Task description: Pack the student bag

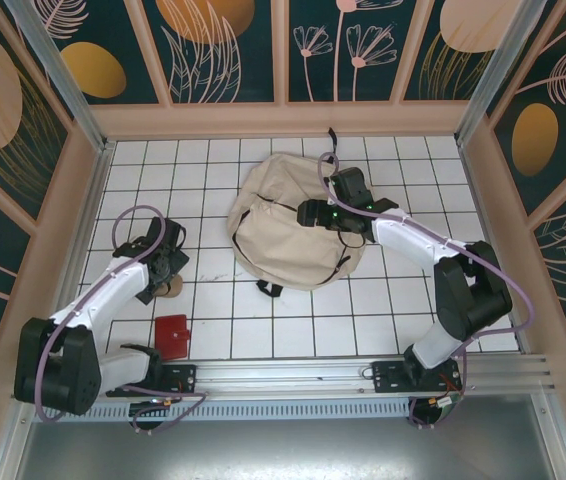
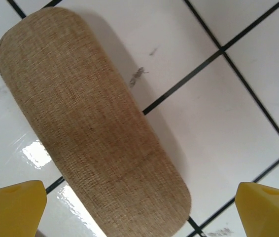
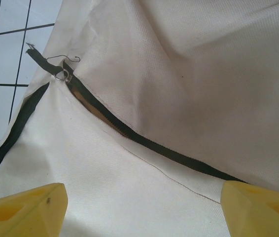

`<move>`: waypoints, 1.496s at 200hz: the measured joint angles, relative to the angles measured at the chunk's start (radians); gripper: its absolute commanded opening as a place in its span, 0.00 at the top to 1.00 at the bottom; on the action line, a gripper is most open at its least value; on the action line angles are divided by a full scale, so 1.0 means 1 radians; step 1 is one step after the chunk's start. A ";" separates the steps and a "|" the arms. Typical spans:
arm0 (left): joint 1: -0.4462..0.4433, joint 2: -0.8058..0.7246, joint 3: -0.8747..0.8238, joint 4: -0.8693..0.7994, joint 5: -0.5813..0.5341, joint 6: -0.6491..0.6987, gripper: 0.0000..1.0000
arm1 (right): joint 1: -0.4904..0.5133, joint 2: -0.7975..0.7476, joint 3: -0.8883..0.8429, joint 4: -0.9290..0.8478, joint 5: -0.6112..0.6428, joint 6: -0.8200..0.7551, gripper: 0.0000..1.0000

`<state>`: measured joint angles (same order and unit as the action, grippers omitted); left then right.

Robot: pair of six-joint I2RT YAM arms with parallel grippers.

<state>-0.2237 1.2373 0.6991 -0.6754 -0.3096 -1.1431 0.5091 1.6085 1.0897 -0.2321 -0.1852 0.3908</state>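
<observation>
Yellow fingertips of the left hand stand wide apart over a tan woven oblong case lying on the white-tiled worktop, its long axis slanting across the gap. Off to the right and farther back sits the cream fabric student bag; the right hand, also spread and empty, hangs over its black zipper. Of the 2 arms, the left looks nearer the case.

A robot lab booth: white tiled tabletop, leaf-patterned wall panels, aluminium rail.
</observation>
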 measured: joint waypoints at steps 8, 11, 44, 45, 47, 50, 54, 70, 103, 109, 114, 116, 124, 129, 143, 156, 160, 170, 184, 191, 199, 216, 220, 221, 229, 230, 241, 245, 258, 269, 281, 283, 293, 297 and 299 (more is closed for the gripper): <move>0.002 0.018 0.000 -0.001 -0.007 -0.006 0.02 | 0.003 0.001 0.000 0.001 0.000 0.000 0.18; 0.002 0.027 0.000 0.000 -0.009 -0.008 0.02 | 0.004 0.002 0.000 0.001 0.000 0.000 0.18; 0.019 0.100 0.000 0.039 -0.014 -0.010 0.11 | 0.011 0.010 0.000 0.001 -0.001 0.000 0.18; 0.020 0.103 0.000 0.043 -0.014 -0.011 0.11 | 0.011 0.010 0.000 0.001 -0.001 0.000 0.18; 0.021 0.106 0.000 0.045 -0.013 -0.010 0.12 | 0.011 0.010 0.000 0.001 -0.001 0.000 0.18; 0.022 0.113 0.000 0.051 -0.014 -0.007 0.13 | 0.011 0.010 0.000 0.001 0.000 0.000 0.18; 0.022 0.121 0.002 0.055 -0.014 -0.005 0.15 | 0.011 0.010 0.000 0.001 0.000 0.000 0.18; 0.023 0.155 0.003 0.081 -0.014 0.001 0.22 | 0.011 0.010 0.000 0.000 0.000 0.000 0.18; 0.023 0.168 0.002 0.122 -0.008 0.006 0.30 | 0.011 0.010 0.000 0.000 0.006 0.000 0.18; 0.023 0.166 0.002 0.126 -0.006 0.006 0.31 | 0.011 0.010 0.000 -0.001 0.011 0.000 0.18; 0.023 0.164 0.002 0.129 -0.005 0.006 0.32 | 0.011 0.010 0.002 -0.004 0.016 0.001 0.18; 0.023 0.163 0.002 0.130 -0.004 0.009 0.32 | 0.011 0.010 0.003 -0.005 0.019 0.001 0.18; 0.023 0.156 -0.001 0.136 0.002 0.014 0.30 | 0.011 0.011 0.008 -0.011 0.031 0.004 0.18; 0.023 0.153 -0.002 0.139 0.009 0.016 0.28 | 0.011 0.011 0.015 -0.017 0.040 0.008 0.18; 0.023 0.149 -0.005 0.148 0.025 0.028 0.21 | 0.009 0.015 0.037 -0.027 0.064 0.011 0.18; 0.023 0.148 -0.011 0.155 0.040 0.042 0.20 | 0.004 0.020 0.057 -0.029 0.081 0.016 0.18; 0.023 0.147 -0.015 0.157 0.044 0.047 0.20 | 0.002 0.021 0.063 -0.030 0.084 0.016 0.18; 0.023 0.147 -0.023 0.160 0.050 0.051 0.20 | -0.004 0.023 0.071 -0.030 0.089 0.019 0.18; 0.023 0.147 -0.031 0.160 0.060 0.060 0.28 | -0.011 0.024 0.077 -0.031 0.092 0.029 0.18; 0.023 0.147 -0.035 0.164 0.065 0.064 0.29 | -0.014 0.027 0.081 -0.033 0.095 0.034 0.18; 0.023 0.147 -0.039 0.167 0.066 0.066 0.33 | -0.018 0.032 0.086 -0.035 0.099 0.037 0.18; 0.023 0.146 -0.040 0.171 0.069 0.076 0.42 | -0.024 0.053 0.097 -0.040 0.110 0.043 0.19; 0.023 0.144 -0.040 0.174 0.069 0.074 0.43 | -0.026 0.058 0.099 -0.042 0.115 0.045 0.19; 0.023 0.144 -0.040 0.174 0.070 0.075 0.44 | -0.026 0.060 0.100 -0.042 0.116 0.045 0.19; 0.023 0.142 -0.040 0.176 0.070 0.083 0.46 | -0.030 0.072 0.102 -0.043 0.127 0.047 0.20; 0.023 0.142 -0.040 0.177 0.070 0.081 0.46 | -0.031 0.073 0.102 -0.044 0.129 0.048 0.20; 0.023 0.142 -0.040 0.177 0.072 0.087 0.48 | -0.038 0.088 0.105 -0.053 0.143 0.047 0.22; 0.023 0.141 -0.039 0.177 0.074 0.089 0.49 | -0.040 0.092 0.107 -0.057 0.148 0.045 0.22; 0.023 0.135 -0.037 0.177 0.080 0.101 0.52 | -0.050 0.114 0.124 -0.073 0.163 0.010 0.24; 0.018 0.121 -0.029 0.173 0.088 0.114 0.53 | -0.056 0.138 0.150 -0.094 0.154 -0.040 0.25; 0.005 0.106 -0.008 0.166 0.092 0.131 0.55 | -0.058 0.163 0.176 -0.106 0.137 -0.097 0.25; 0.001 0.104 -0.002 0.164 0.092 0.134 0.56 | -0.058 0.166 0.179 -0.109 0.133 -0.104 0.24; -0.023 0.101 0.034 0.151 0.091 0.146 0.56 | -0.059 0.177 0.188 -0.119 0.110 -0.128 0.24; -0.035 0.101 0.051 0.148 0.090 0.152 0.57 | -0.059 0.182 0.193 -0.126 0.101 -0.135 0.24; -0.042 0.101 0.060 0.147 0.090 0.155 0.57 | -0.060 0.184 0.195 -0.128 0.095 -0.135 0.24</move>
<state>-0.2653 1.3388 0.7586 -0.5282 -0.2195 -0.9882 0.4496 1.7927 1.2850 -0.3603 -0.0902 0.2562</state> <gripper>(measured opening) 0.590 0.756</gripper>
